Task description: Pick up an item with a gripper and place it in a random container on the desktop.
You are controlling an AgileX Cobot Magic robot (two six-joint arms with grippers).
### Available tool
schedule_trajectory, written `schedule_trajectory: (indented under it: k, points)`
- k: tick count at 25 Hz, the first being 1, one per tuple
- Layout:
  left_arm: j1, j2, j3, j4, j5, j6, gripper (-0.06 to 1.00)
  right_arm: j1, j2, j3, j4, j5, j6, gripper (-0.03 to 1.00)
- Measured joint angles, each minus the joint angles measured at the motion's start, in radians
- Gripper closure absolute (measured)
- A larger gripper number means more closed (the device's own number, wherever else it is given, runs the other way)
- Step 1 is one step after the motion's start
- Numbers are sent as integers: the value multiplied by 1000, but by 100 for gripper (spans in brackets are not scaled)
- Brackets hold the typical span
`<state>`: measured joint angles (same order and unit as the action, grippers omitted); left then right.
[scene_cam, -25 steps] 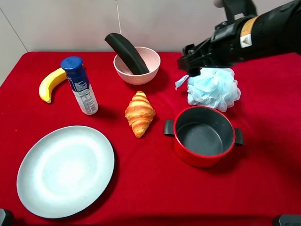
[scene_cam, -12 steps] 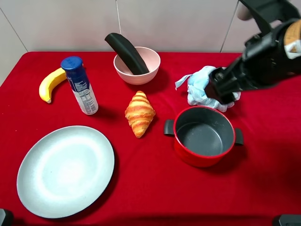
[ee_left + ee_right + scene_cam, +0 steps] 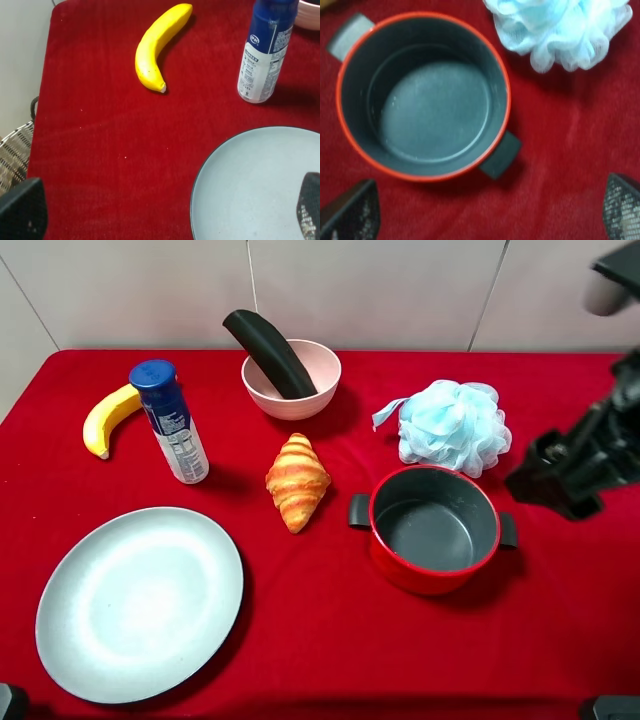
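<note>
Exterior high: black eggplant (image 3: 268,352) leans in pink bowl (image 3: 291,378) near desktop (image 3: 320,650) far edge; placement looks done. Right gripper (image 3: 560,478) at right edge. Right wrist: jaws spread, empty. Left wrist: left gripper's jaws apart, idle.

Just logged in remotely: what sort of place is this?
Likely a staged test table, not a real kitchen: a red cloth desktop against a plain wall, with an unrelated banana, bath pouf and empty red pot.

banana (image 3: 159,44), blue-capped bottle (image 3: 264,55), grey plate (image 3: 250,185), red desktop (image 3: 95,125)
</note>
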<state>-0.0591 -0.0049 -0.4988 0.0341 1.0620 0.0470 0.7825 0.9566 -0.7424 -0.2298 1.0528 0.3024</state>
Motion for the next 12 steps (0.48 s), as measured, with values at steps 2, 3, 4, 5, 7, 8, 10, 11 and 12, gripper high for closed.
schedule_trajectory:
  k: [2,3,4,5,7,8,10,11,12]
  points:
    - [0,0,0,0,0,0,-4,0,-50,41,12,2,-1,27]
    - [0,0,0,0,0,0,-4,0,-78,58,18,3,-1,27]
    - [0,0,0,0,0,0,-4,0,-105,77,23,6,-3,27]
    - [0,0,0,0,0,0,-4,0,-134,96,26,8,-4,27]
    - [0,0,0,0,0,0,-4,0,-185,123,29,15,-4,27]
    - [0,0,0,0,0,0,-4,0,-214,134,30,19,-4,27]
    - [0,0,0,0,0,0,-4,0,-266,150,31,21,-4,27]
    - [0,0,0,0,0,0,-4,0,-292,158,32,23,-4,27]
    - [0,0,0,0,0,0,-4,0,-318,166,32,23,-4,27]
